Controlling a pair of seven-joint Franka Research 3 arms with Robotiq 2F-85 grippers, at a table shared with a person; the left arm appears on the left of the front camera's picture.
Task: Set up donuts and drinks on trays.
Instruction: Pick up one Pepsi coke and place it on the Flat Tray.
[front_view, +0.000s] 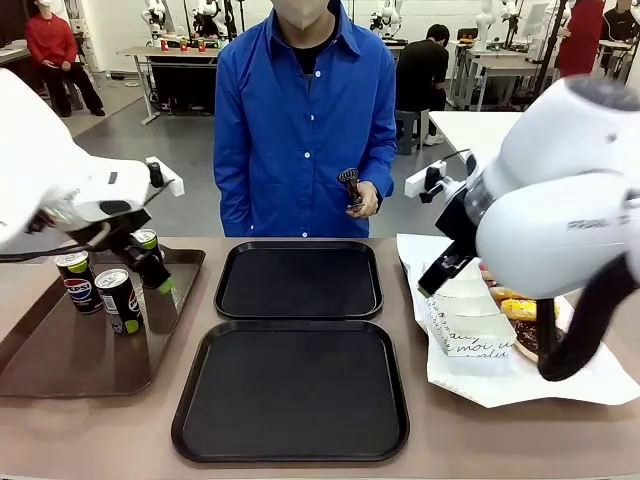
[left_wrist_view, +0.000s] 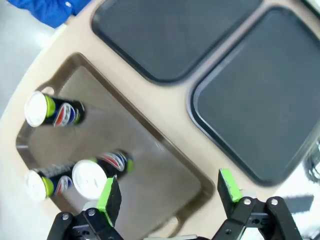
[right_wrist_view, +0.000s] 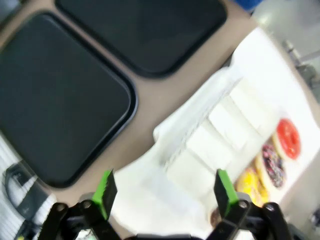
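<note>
Left tool (left_wrist_view: 167, 191) hangs over the long brown tray (front_view: 60, 370) at the robot's left end of the tabletop (front_view: 100, 435), its green-padded fingers spread wide with nothing between them. Three cans (front_view: 120, 300) stand on that tray. They are slim and black with silver tops, a green band under the rim and a round red, white and blue logo. Two stand close together and the third stands a little farther back, partly behind the tool. In the left wrist view one silver top sits just beside a finger (left_wrist_view: 108, 197), outside the gap. Two matching black trays (front_view: 290, 390) lie in the middle of the tabletop, one behind the other. They are near-square with rounded corners and low raised rims, and their edges almost touch. Right tool (right_wrist_view: 164, 191) hovers over a sheet of white paper (front_view: 600, 385) at the robot's right end, its fingers also wide apart and gripping nothing. A row of white paper sleeves (front_view: 470, 320) with black script stands on that sheet. Whether anything is inside them cannot be told. Beyond the sleeves the donuts (right_wrist_view: 272, 165) lie in a line on the paper: one with red glaze, one chocolate with sprinkles, one yellow, and part of another at the edge of the sleeves. A person (front_view: 300, 130) in a blue shirt stands at the far side, one hand holding a small dark object.
</note>
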